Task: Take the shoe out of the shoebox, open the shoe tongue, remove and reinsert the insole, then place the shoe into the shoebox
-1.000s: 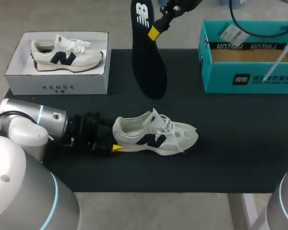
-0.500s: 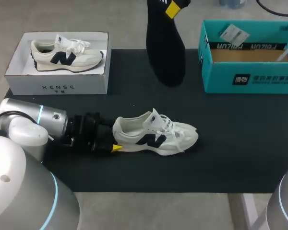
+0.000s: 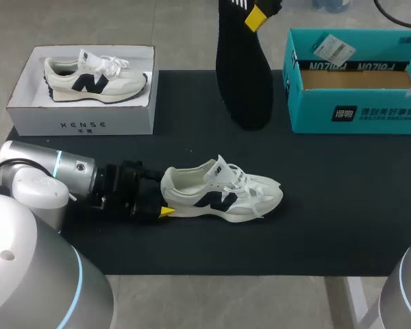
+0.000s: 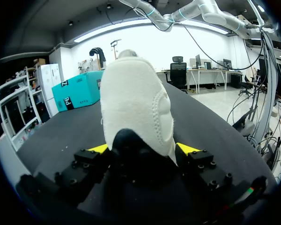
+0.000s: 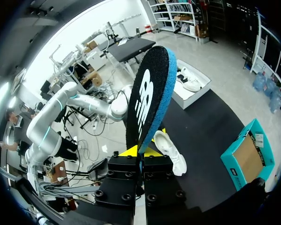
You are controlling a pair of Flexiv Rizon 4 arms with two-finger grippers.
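Observation:
A white shoe with a dark logo (image 3: 222, 193) stands on its sole on the black mat, toe pointing right. My left gripper (image 3: 163, 200) holds its heel: in the left wrist view the heel (image 4: 136, 108) fills the gap of the gripper (image 4: 143, 151), with a yellow tip pressed against each side. The black insole (image 3: 243, 75) hangs upright above the mat's far edge. My right gripper (image 3: 257, 15) is shut on its upper end. In the right wrist view the insole (image 5: 147, 93) stands up from the closed fingers of the gripper (image 5: 140, 151), its blue edge showing.
An open teal shoebox (image 3: 356, 113) stands at the far right with a paper tag inside. A white box (image 3: 82, 123) at the far left holds a second white shoe (image 3: 96, 79). The mat (image 3: 329, 212) lies bare to the right of the shoe.
The right gripper has carried the insole rightward and farther up the view, turning it more upright. The left arm and the shoe have stayed where they were.

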